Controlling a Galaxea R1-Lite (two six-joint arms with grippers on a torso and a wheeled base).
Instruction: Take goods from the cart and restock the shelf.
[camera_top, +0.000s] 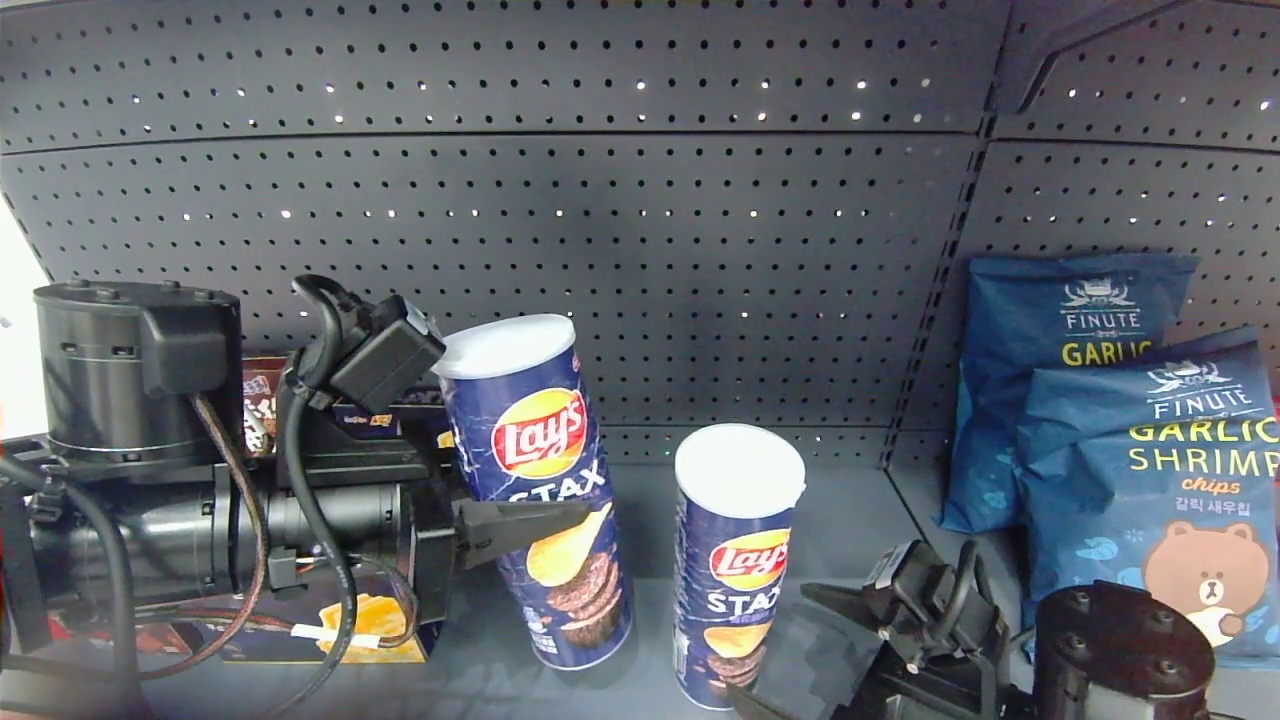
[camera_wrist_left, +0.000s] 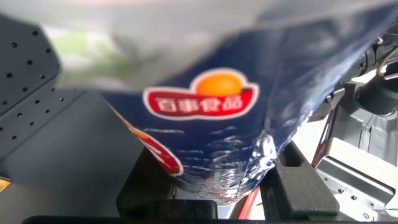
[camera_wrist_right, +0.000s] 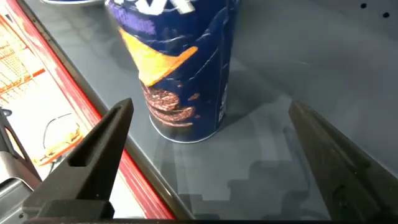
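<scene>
Right gripper (camera_wrist_right: 208, 113) spread wide near upright chip can (camera_top: 735, 560) on shelf (camera_top: 860, 520); left gripper (camera_top: 560, 520) clamped around tilted chip can (camera_top: 530, 470) just beside it.

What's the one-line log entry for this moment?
left gripper: shut on tilted can | right gripper: open, facing upright can | bags: far right

Bare dark grey shelf deck (camera_top: 860, 510) lies open between the upright blue cylindrical chip can (camera_top: 738, 560) and the blue foil snack bags (camera_top: 1150, 450) at the right. Leftward, only a narrow gap separates that can from the tilted blue chip can (camera_top: 535, 480), with flat cardboard snack boxes (camera_top: 375, 625) crowding the shelf beyond.
</scene>
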